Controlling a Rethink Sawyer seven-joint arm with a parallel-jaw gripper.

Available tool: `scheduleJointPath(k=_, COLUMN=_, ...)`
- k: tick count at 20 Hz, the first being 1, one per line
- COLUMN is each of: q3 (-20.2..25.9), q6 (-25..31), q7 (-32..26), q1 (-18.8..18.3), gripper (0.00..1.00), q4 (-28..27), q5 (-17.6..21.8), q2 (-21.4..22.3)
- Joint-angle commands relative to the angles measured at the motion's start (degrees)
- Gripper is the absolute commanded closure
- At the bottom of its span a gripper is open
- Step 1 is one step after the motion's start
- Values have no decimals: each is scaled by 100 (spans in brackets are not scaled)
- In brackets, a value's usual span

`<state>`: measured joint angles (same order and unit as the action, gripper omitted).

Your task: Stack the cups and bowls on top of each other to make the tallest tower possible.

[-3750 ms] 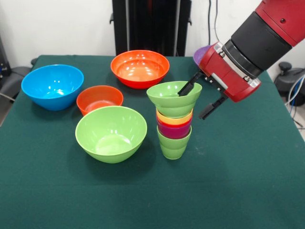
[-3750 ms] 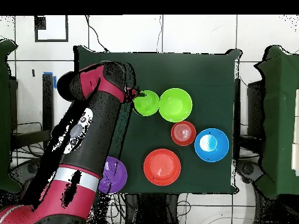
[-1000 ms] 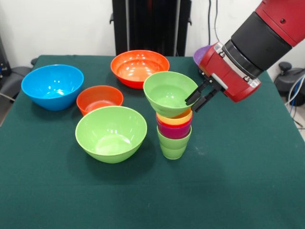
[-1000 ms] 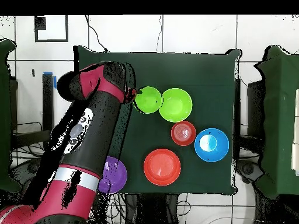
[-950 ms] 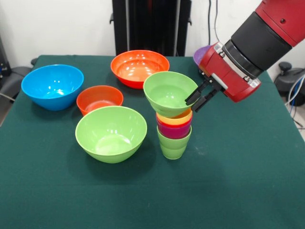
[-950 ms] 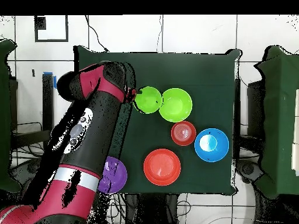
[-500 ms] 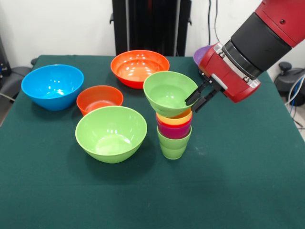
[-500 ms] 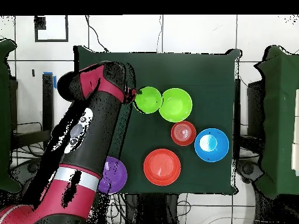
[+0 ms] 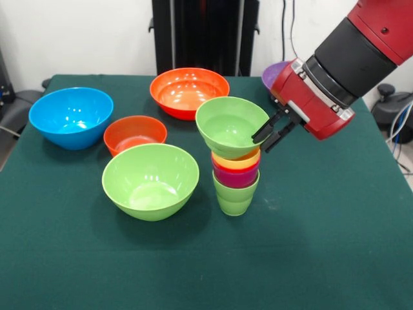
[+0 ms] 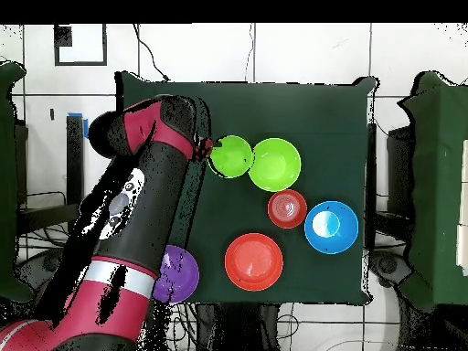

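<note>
Tool (image 9: 270,133) pinching tower's (image 9: 235,169) top-bowl rim.

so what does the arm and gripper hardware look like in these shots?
One arm: thick cylindrical links, glossy red shells alternating with matte black sections, a silver ring at the wrist. The red wrist block carries a white rectangular patch. The gripper is two slim black fingers. From overhead, the arm shows a long black link with white markings, red toward the base.
</note>
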<state>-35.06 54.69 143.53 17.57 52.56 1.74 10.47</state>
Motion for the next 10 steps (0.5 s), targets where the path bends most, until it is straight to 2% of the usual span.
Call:
scheduleJointPath(k=1, q3=450, q6=560, q7=420, q1=45, gripper=100, q4=-126, q5=-27, q2=-290)
scheduleJointPath(k=10, q3=495, q6=752, q7=383, q1=56, gripper=100, q4=-161, q5=-79, q2=-223)
